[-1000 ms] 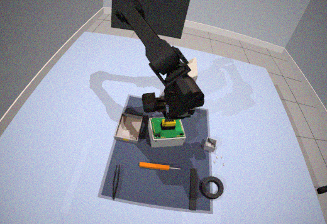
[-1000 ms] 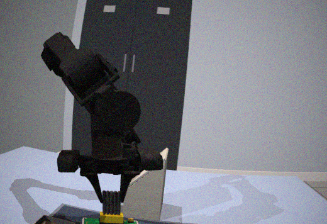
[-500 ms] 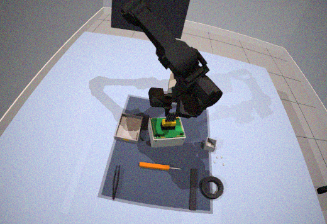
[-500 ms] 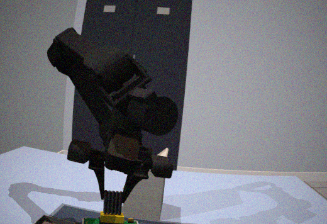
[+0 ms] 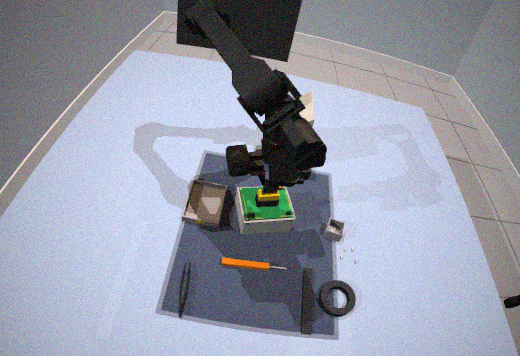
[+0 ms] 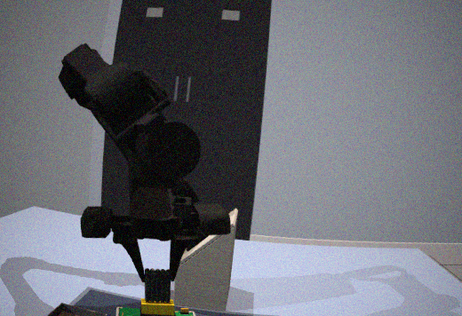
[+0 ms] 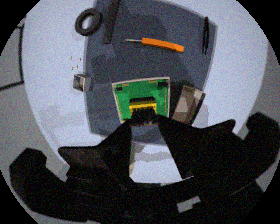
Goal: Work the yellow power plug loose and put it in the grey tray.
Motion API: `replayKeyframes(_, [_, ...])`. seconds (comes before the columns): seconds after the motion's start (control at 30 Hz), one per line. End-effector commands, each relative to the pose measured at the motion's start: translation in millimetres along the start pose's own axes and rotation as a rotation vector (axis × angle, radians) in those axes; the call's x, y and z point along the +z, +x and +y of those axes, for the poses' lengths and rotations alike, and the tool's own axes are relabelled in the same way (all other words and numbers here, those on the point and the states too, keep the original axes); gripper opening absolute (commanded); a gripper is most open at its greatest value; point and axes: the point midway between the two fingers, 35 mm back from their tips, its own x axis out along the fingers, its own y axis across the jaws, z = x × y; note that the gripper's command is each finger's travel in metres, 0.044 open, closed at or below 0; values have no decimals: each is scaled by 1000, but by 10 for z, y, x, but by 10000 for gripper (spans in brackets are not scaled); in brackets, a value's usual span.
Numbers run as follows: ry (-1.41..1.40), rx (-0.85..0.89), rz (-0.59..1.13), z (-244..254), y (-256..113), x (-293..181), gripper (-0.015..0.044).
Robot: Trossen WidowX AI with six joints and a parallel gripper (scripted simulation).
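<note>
Top view: gripper (image 5: 270, 186) (image 6: 157, 276) (image 7: 143, 119) is reaching down over the circuit board (image 5: 255, 210) (image 6: 129, 312) (image 7: 136, 92). Yellow plug (image 5: 268, 196) (image 6: 157, 307) (image 7: 142, 106) is sitting at the black socket on the board, not in the tray; can't tell how deep it's seated. Grey tray (image 5: 200, 196) (image 6: 67, 311) (image 7: 190, 102) is lying just left of the board, looking brownish in shade. Orange screwdriver (image 5: 245, 264) (image 7: 162, 45) is lying below the board, tweezers (image 5: 185, 288) (image 7: 206, 35) below-left, black bar (image 5: 307, 301) (image 7: 111, 22) and black ring (image 5: 322, 298) (image 7: 78, 24) below-right. Small grey box (image 5: 332, 236) (image 7: 81, 82) is standing to the board's right.

Exterior view: claw is clamping the plug by its black wires (image 6: 157, 286) (image 7: 143, 117), fingertips pressing in from both sides above the board. Wires are rising roughly upright from the yellow body. Beige block (image 6: 209, 263) (image 5: 308, 108) is standing behind the board. Frame is cutting off most of the board and tray.

Wrist view: fingers are converging on the wires at the board's near edge. Yellow body is showing over the board, tray lying just right of it. Socket contact is too dark to read.
</note>
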Motion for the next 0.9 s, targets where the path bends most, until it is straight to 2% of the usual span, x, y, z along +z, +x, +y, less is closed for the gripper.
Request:
replayKeyframes(0.0, [8,-22,-21,-9,-80,8,0])
replayKeyframes(0.2, [9,-190,-21,138,-81,9,0])
replayKeyframes(0.33, [10,-242,-20,184,-80,9,0])
replayKeyframes(0.57, [9,-104,-20,66,-106,8,0])
replayKeyframes(0.87, [8,-104,-20,77,-199,6,0])
